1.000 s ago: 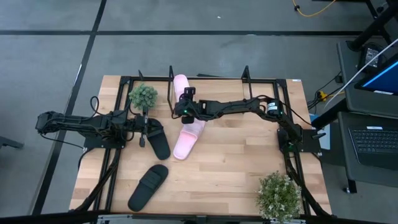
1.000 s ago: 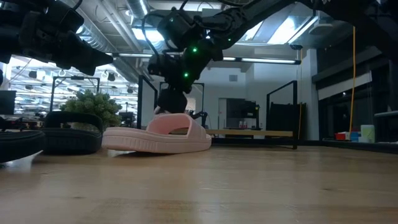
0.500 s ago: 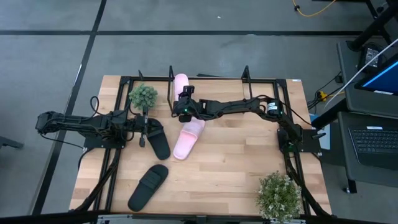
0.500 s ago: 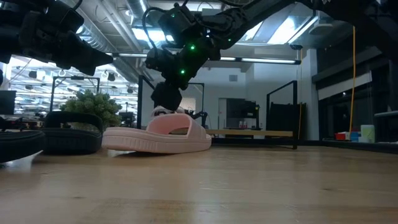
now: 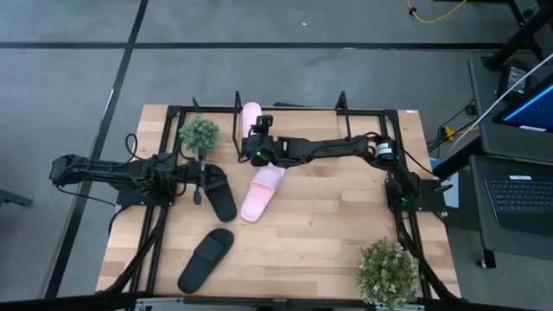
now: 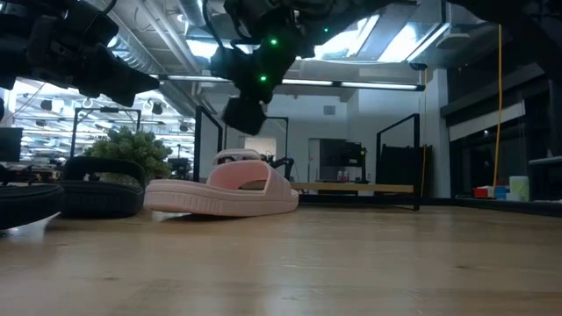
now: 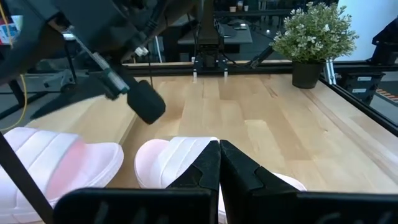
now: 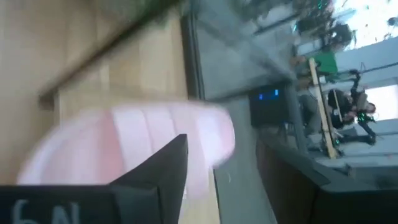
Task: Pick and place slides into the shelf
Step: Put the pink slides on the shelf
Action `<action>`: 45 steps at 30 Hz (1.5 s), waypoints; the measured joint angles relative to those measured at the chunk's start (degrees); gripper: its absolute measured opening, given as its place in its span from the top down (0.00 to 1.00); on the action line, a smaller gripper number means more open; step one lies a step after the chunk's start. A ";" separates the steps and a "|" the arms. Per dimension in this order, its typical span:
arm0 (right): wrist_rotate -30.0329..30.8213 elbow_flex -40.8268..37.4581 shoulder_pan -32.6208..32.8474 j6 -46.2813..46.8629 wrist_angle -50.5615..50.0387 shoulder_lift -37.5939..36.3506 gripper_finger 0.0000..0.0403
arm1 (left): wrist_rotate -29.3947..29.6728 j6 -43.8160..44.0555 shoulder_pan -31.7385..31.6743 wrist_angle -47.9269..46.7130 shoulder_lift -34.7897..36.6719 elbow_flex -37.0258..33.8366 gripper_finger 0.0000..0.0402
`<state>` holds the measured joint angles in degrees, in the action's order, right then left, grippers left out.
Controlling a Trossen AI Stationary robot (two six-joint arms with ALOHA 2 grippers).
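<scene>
— Where are the slides lying right now?

— One pink slide (image 5: 251, 119) is lying on the shelf (image 5: 346, 111) at the far edge of the table (image 5: 328, 225), long axis pointing away from the front. The second pink slide (image 5: 260, 190) is resting on the tabletop just in front of it, tilted a little off that line. Two black ones: a black slide (image 5: 219, 196) by the left arm, another black slide (image 5: 206, 258) nearer the front.

— And the right gripper (image 5: 257, 142)?

— It's hovering above, between the two pink ones, fingers spread, gripping nothing. From table height it's hanging clear over the nearer pink slide's strap.

— So which way would it go?

— I'd judge downward and a bit toward the front; that slide is lying directly below and nearest to this arm. The shelf's wire frame is standing close behind, so room there is tight; the open board toward the right looks freer.

— The left gripper (image 5: 198, 189)?

— Clenched on nothing, parked beside the black slide, near the small plant (image 5: 200, 132).
</scene>
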<state>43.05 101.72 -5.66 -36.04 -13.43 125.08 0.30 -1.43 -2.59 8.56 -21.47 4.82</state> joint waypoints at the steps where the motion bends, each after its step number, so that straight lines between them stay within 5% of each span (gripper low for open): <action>1: 0.54 0.37 0.02 0.13 -1.02 -0.06 0.56 | -0.04 0.00 0.03 0.03 0.00 0.00 1.00; 12: 1.58 2.22 -1.32 10.82 -18.37 -0.17 0.98 | -0.61 0.92 0.28 0.06 0.00 0.00 1.00; 20: 0.33 2.20 -1.69 17.64 -23.65 -1.46 0.99 | -0.63 0.92 0.28 0.06 0.00 0.00 1.00; 37: 0.73 2.21 6.70 40.65 -43.60 -16.94 1.00 | -0.87 0.87 0.43 0.11 0.00 0.00 1.00; 45: 4.05 -12.61 11.68 56.63 -43.76 -19.07 1.00 | -1.29 0.58 2.76 1.01 0.00 0.00 1.00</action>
<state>47.11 89.11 6.02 20.59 -57.19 106.01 -0.99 -0.85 0.17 9.58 -21.47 4.82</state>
